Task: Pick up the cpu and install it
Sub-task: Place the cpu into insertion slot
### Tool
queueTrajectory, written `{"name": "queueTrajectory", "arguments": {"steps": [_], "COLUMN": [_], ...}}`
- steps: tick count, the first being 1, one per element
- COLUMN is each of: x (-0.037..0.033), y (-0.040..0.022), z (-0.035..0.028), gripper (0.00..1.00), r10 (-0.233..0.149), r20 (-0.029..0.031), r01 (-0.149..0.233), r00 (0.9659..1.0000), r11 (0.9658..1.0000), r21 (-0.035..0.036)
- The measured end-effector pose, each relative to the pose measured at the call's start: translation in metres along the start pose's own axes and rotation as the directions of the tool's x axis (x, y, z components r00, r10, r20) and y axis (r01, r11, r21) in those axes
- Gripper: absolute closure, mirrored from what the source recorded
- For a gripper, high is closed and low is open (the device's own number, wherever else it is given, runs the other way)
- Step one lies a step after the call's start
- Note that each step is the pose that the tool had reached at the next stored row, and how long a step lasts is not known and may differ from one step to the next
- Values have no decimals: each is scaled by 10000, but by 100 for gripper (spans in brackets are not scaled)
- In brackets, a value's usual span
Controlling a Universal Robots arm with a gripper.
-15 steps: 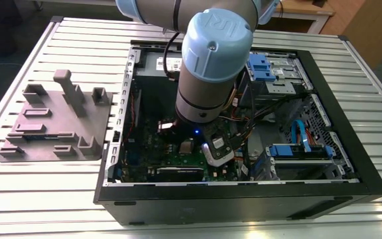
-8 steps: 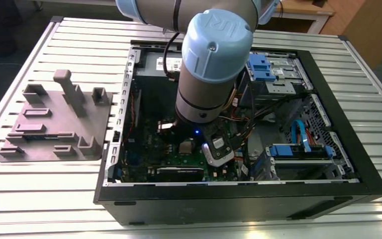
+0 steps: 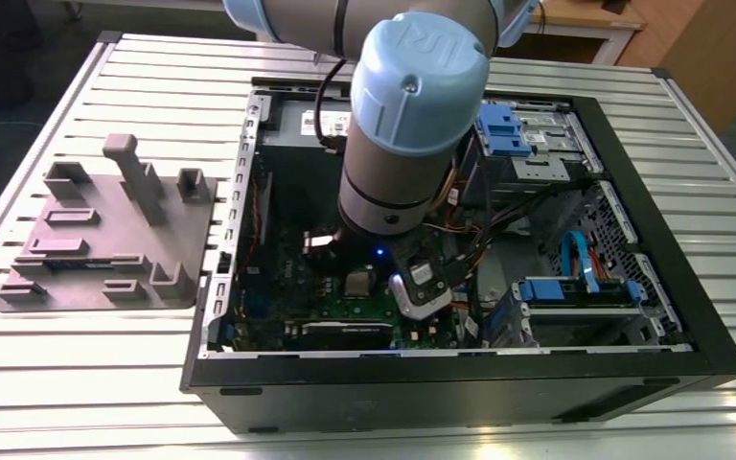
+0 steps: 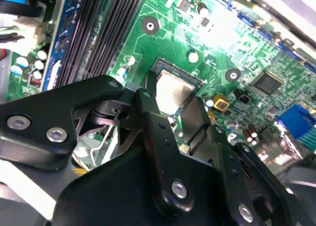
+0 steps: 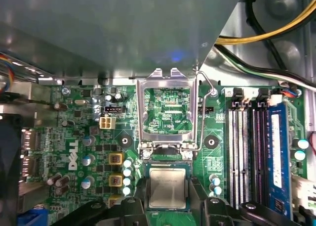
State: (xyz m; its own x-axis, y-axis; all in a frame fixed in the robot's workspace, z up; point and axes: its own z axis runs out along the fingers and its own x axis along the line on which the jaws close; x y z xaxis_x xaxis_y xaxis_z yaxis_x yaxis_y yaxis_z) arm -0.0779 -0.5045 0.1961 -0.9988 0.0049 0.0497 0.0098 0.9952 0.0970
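Observation:
The cpu (image 5: 168, 187), a small square chip with a silver-grey top, lies level in the socket on the green motherboard (image 5: 74, 132). My gripper (image 5: 168, 194) straddles it, one black finger (image 5: 142, 192) close against each opposite edge. The second wrist view shows the same: cpu (image 4: 174, 90) in the socket, my gripper (image 4: 173, 102) around it and a finger (image 4: 150, 105) at its side. The socket's metal frame lid (image 5: 143, 112) stands swung open just beyond the chip. In the exterior view the gripper (image 3: 365, 287) reaches down inside the open computer case (image 3: 675, 345), with the cpu (image 3: 359, 280) as a pale square beneath it.
The grey holder tray (image 3: 100, 240) with upright posts sits on the slatted table at the exterior view's left. Memory slots (image 5: 244, 152) and a blue module (image 5: 276, 152) run beside the socket. Cables (image 5: 266, 35), capacitors (image 5: 127, 176) and blue drive brackets (image 3: 573, 287) crowd the case.

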Motion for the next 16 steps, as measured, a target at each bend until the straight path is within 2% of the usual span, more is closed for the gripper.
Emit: {"name": "queueTrajectory", "arguments": {"steps": [6, 7, 8, 10, 11, 13, 16], "x": [6, 7, 8, 9, 10, 10, 10], "y": [12, 14, 15, 18, 19, 19, 19], "z": [-124, -140, -156, -184, -192, -193, -194], "gripper": [55, 61, 61, 73, 73, 85, 89], "r10": [0, 0, 0, 0, 0, 0, 0], "r20": [-2, -1, -2, -3, -4, -3, -3], "r01": [0, 0, 0, 0, 0, 0, 0], "r00": [10000, 10000, 10000, 10000, 10000, 10000, 10000], "r11": [10000, 10000, 10000, 10000, 10000, 10000, 10000], "r21": [1, 0, 1, 1, 1, -2, 0]}}
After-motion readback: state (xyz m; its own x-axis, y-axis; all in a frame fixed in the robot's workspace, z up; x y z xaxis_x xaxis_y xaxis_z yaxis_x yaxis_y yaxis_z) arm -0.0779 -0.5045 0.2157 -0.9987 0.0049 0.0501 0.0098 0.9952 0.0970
